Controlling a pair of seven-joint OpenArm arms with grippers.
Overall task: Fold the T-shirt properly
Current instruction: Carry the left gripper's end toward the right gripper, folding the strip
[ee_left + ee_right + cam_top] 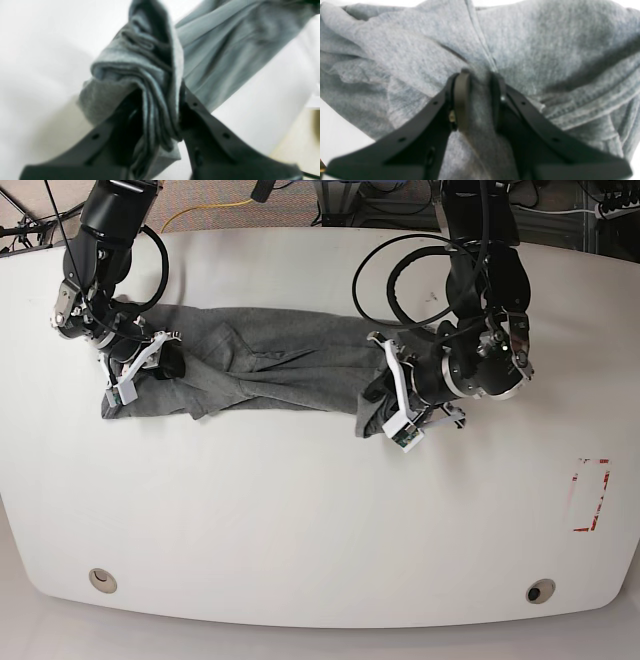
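Note:
The grey T-shirt (270, 370) lies stretched in a long, wrinkled band across the white table (300, 510). My left gripper (160, 112) is shut on a bunched fold of the shirt (150, 75) at its right end; in the base view it sits at that end (378, 395). My right gripper (480, 82) is shut on a pinch of the shirt (520, 50) at its left end, seen in the base view (165, 365). The fabric fills the right wrist view.
A red outlined rectangle (592, 495) is marked on the table at the right. Two round holes (100, 579) (540, 591) sit near the front edge. Black cables (420, 270) loop above the left arm. Floor and cables lie beyond the far edge.

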